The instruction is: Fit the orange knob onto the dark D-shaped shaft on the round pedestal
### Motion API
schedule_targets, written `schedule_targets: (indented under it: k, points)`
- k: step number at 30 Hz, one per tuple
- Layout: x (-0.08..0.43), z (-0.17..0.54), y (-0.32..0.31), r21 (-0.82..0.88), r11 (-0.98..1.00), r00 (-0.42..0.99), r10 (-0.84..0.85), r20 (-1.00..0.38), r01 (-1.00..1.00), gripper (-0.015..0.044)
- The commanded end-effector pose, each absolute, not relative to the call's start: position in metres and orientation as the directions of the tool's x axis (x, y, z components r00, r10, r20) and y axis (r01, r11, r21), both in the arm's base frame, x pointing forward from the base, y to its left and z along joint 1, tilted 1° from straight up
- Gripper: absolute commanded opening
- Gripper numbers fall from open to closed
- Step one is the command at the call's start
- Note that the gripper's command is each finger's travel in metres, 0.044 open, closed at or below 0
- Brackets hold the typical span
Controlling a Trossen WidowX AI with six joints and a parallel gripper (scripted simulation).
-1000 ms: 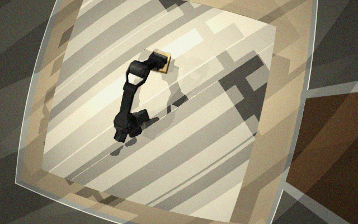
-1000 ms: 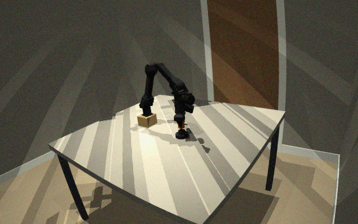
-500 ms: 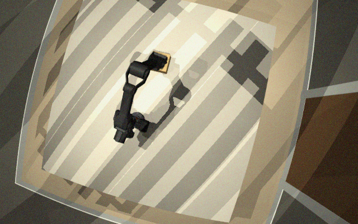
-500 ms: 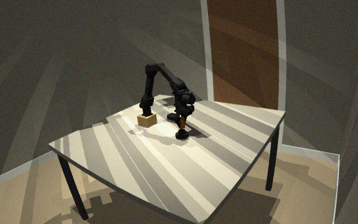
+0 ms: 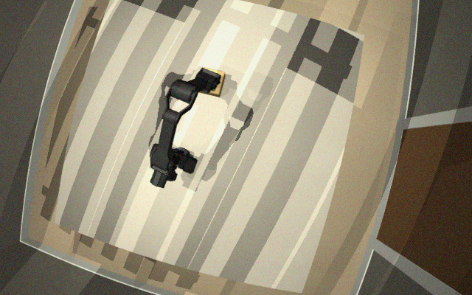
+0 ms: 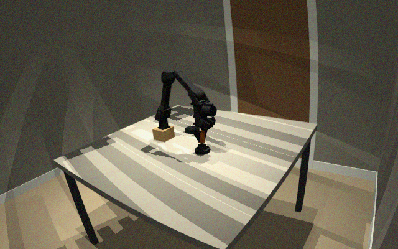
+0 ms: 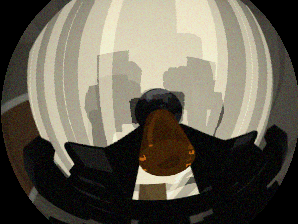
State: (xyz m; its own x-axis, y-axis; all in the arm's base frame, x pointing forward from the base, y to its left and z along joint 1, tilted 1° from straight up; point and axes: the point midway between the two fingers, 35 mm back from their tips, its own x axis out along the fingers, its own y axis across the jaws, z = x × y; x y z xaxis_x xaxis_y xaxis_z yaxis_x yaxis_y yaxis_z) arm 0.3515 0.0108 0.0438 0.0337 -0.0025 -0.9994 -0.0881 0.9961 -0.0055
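Orange knob: pinched in my gripper, fingers closed on its sides, in the wrist view one finger left of it, one right. Knob sits directly above the round pedestal, lined up with it in the exterior view. Bit of dark between knob's lower end and pedestal's wide base there; knob not down on the base. Can't tell if that dark bit is shaft, or whether the shaft tip is in the hole. Flat sides: can't see either one. Not released.

Wrist view: knob dark orange, wider toward the near end, small bright orange flecks at both sides, far end overlapping the dark pedestal. Pedestal is black, round, standing on the table.

Arm: black, bent high at the elbow, forearm sloping down to the wrist, gripper pointing down at the table. Its foot is on a tan block, well apart from the pedestal. Top view: arm covers the knob, no use for the fit. Light falls in stripes over the table, arm shadows beside. Brown door in the grey wall behind, exterior view.
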Motion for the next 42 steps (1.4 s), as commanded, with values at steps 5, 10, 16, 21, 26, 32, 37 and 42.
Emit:
schedule_targets:
  k: [5,10,16,21,26,32,37,42]
  points:
    - [0.3507,0.0420,0.0099,-0.008,0.996,0.041,-0.005,-0.999,-0.085,0.0000]
    - [0.3512,0.0424,0.0100,-0.008,0.996,0.041,-0.005,-0.999,-0.085,0.0000]
    - [0.3512,0.0419,0.0100,-0.009,0.995,0.041,-0.005,-0.999,-0.104,0.0000]
    - [0.3512,0.0415,0.0100,-0.009,0.995,0.041,-0.005,-0.999,-0.104,0.0000]
    - [0.3512,0.0415,0.0100,-0.009,0.995,0.041,-0.005,-0.999,-0.104,0.0000]
    - [0.3512,0.0412,0.0100,-0.006,0.999,0.041,-0.005,-0.999,-0.035,0.0000]
    - [0.3512,0.0411,0.0100,-0.008,0.996,0.041,-0.005,-0.999,-0.084,0.0000]
    - [0.3512,0.0407,0.0100,-0.010,0.991,0.041,-0.005,-0.999,-0.130,0.0000]
